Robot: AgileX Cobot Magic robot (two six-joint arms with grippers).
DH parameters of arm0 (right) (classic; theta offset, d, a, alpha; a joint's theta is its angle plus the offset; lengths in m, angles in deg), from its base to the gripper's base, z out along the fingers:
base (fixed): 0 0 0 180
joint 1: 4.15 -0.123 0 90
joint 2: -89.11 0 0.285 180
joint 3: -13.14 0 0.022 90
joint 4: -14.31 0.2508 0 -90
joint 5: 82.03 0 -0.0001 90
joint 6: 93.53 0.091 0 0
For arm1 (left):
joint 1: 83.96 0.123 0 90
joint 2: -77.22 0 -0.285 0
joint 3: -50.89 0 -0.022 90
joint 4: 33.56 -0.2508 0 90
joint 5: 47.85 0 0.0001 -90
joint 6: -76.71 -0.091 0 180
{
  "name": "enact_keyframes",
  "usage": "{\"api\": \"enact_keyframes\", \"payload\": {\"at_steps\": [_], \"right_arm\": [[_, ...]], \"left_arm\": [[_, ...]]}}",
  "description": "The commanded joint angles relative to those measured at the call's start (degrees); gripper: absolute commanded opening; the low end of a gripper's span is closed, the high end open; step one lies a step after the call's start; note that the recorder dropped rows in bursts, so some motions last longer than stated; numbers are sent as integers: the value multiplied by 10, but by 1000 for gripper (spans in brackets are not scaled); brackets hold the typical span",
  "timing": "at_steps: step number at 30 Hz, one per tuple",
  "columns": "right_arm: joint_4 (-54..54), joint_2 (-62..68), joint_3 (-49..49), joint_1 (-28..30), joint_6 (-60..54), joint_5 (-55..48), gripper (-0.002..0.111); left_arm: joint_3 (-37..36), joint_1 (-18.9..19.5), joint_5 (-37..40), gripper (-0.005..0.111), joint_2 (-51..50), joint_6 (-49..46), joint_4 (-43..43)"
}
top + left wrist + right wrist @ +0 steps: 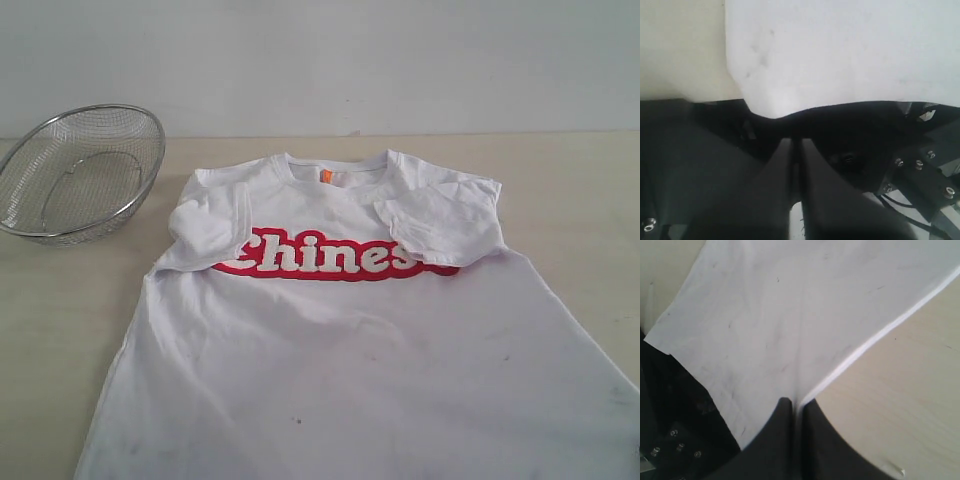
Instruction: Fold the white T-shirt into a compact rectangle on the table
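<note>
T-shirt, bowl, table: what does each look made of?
White T-shirt: soft knit fabric, likely cotton, matte; it wrinkles and drapes. Bowl: silver wire mesh, see-through and shiny, so probably metal. Table: pale wood-grain top, matte; solid wood or laminate can't be told.

We see soft, even light and faint shadows in the exterior view; both wrist views blur, the white T-shirt (840, 50) washed out, the left tool (796, 145) underexposed

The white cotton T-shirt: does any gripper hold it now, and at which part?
The right gripper is shut on the white cotton T-shirt, pinching the edge at its lower end. The left gripper is shut short of the cloth, holding nothing.
</note>
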Motion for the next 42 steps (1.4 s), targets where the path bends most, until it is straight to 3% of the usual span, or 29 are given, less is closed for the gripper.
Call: {"api": "enact_keyframes", "payload": {"at_steps": [1,4,7,22,27,42], "right_arm": [[-3,0,2,-2,-8,-2,0],[-3,0,2,-2,-11,-2,0],[-3,0,2,-2,-12,-2,0],[-3,0,2,-2,-13,-2,0],[-3,0,2,-2,-14,-2,0],[-3,0,2,-2,-15,-2,0]], "left_arm": [[-11,0,-43,15,-28,0,22],[-21,0,-87,41,-45,0,22],[-23,0,-85,51,-76,16,21],[-23,0,-163,51,-257,-1,34],[-23,0,-192,51,-293,-43,65],[-23,0,-238,51,-369,-49,65]]}}
